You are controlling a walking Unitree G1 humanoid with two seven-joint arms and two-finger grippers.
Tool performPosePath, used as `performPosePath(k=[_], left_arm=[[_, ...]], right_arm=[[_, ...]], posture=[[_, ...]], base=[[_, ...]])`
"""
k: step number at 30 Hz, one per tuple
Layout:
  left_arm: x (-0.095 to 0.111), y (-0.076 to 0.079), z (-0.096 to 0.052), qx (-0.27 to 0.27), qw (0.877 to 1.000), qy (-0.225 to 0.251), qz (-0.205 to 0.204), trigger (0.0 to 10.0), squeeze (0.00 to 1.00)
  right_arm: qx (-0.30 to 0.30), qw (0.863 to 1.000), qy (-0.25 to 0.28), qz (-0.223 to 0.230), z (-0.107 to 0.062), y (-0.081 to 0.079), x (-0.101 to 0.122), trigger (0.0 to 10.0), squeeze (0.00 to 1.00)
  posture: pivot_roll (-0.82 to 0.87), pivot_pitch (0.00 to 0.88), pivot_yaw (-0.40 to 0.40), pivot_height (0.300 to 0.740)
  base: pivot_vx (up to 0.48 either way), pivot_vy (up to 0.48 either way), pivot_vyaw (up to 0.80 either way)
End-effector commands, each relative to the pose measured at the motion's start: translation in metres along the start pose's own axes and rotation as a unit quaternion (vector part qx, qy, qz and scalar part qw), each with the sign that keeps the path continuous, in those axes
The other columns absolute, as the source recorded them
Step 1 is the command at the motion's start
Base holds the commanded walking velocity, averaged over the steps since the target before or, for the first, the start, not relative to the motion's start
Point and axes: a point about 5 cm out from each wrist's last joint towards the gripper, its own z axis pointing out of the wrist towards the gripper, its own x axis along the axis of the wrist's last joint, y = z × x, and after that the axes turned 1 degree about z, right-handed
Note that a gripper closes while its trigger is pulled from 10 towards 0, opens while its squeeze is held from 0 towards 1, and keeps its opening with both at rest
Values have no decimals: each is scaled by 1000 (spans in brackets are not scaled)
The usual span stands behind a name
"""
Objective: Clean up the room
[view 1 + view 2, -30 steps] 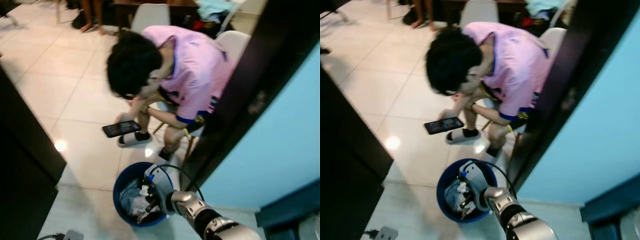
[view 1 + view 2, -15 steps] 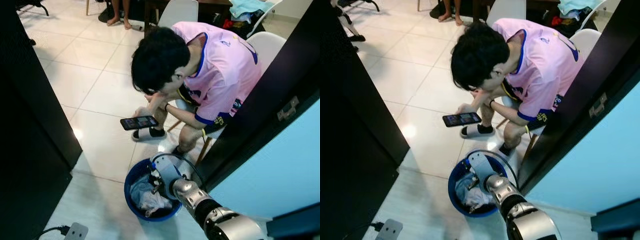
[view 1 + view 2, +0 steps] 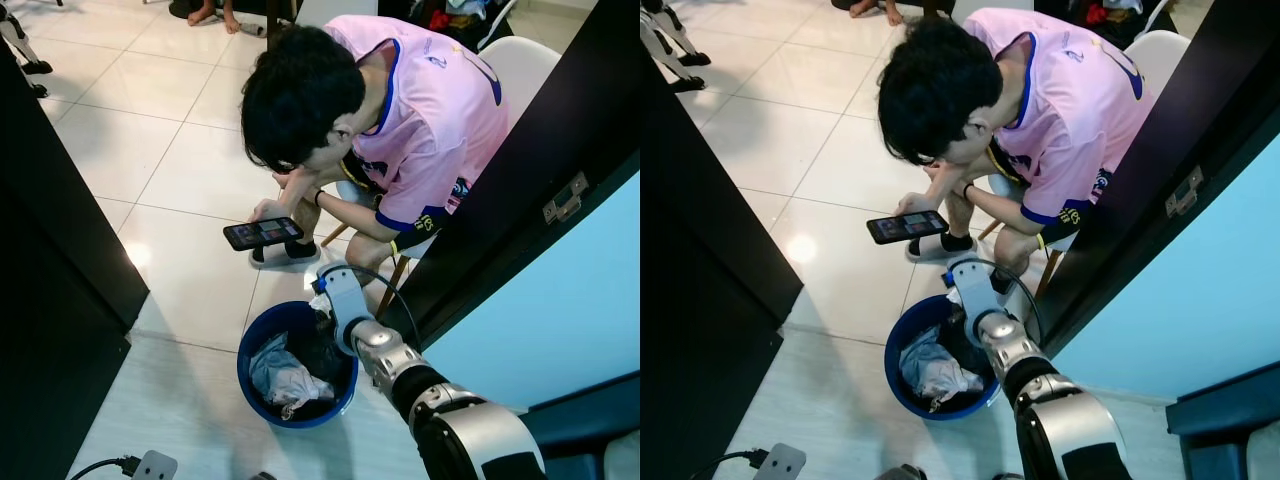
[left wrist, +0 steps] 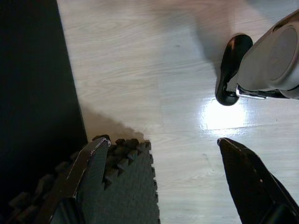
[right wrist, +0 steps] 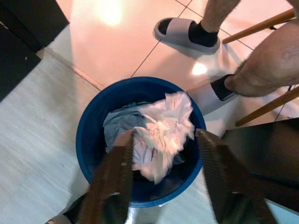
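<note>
At the far side, on a chair: person [image 3: 400, 110], holding a phone [image 3: 263, 233].
Near floor: blue bin [image 3: 262, 345], crumpled white paper [image 5: 163, 128] and grey cloth [image 3: 268, 362] inside.
Right gripper [image 5: 163, 175]: above bin, fingers apart, another crumpled white item between them.
Left gripper [image 4: 159, 182]: fingers apart, over foam mat [image 4: 126, 186].

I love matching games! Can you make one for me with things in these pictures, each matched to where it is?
Things:
1. crumpled white paper
2. black smartphone
3. grey slipper
4. right tool

Places:
A. on a person's foot
B. above the bin's opening, fingers apart
C. inside the round blue plastic bin
D. in a person's hand

Pairs: 1-C, 2-D, 3-A, 4-B
</note>
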Motion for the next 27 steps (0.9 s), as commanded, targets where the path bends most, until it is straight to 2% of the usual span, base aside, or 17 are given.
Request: performPosePath(k=[1, 9, 15, 16, 17, 18, 19, 21, 23, 24, 25, 27], left_arm=[[-15, 4, -5, -9, 1000, -25, 7, 10000, 0], [-14, 5, -4, -12, 999, -27, 15, 10000, 0], [-14, 5, -4, -12, 999, -27, 15, 10000, 0], [-13, 5, -4, -12, 999, -27, 16, 10000, 0], [-11, 5, -3, -12, 999, -26, 14, 10000, 0], [-11, 5, -3, -12, 999, -26, 14, 10000, 0], [-10, 5, -2, -11, 1000, -26, 13, 10000, 0], [-5, 6, 0, -15, 1000, -26, 4, 10000, 0], [0, 7, 3, -17, 999, -28, -9, 10000, 0], [2, 7, 4, -16, 999, -30, -15, 10000, 0], [2, 7, 4, -16, 999, -30, -15, 10000, 0], [7, 7, 6, -15, 999, -36, -31, 10000, 0]], right_arm=[[1, 1000, -8, 9, 0, -1, -6, 10000, 1000], [-7, 999, -28, 25, -4, 3, -26, 10000, 1000], [-8, 999, -33, 28, -5, 3, -30, 10000, 1000], [-9, 999, -43, 32, -7, 4, -39, 10000, 1000], [-18, 996, -78, 43, -14, 7, -65, 10000, 557], [-18, 996, -78, 43, -14, 7, -65, 10000, 557], [-25, 993, -103, 50, -20, 8, -83, 10000, 0], [-46, 982, -165, 80, -38, 11, -128, 10000, 0], [-60, 969, -221, 91, -56, 10, -164, 10000, 0], [-68, 963, -245, 92, -65, 10, -179, 10000, 0], [-68, 963, -245, 92, -65, 10, -179, 10000, 0], [-94, 946, -294, 104, -86, 9, -209, 10000, 0]], posture=[[224, 297, -119, 740], [219, 286, -116, 740], [218, 284, -115, 740], [210, 279, -114, 740], [184, 261, -110, 740], [184, 261, -110, 740], [180, 258, -110, 740], [138, 225, -100, 740], [116, 205, -95, 740], [110, 200, -93, 740], [110, 200, -93, 740], [70, 160, -81, 740]], base=[[0, 0, 0], [0, 0, 0], [0, 0, 0], [0, 0, 0], [0, 0, 0], [0, 0, 0], [0, 0, 0], [0, 0, 0], [0, 0, -272], [0, 0, -544], [0, 0, -544], [0, 0, -631]])
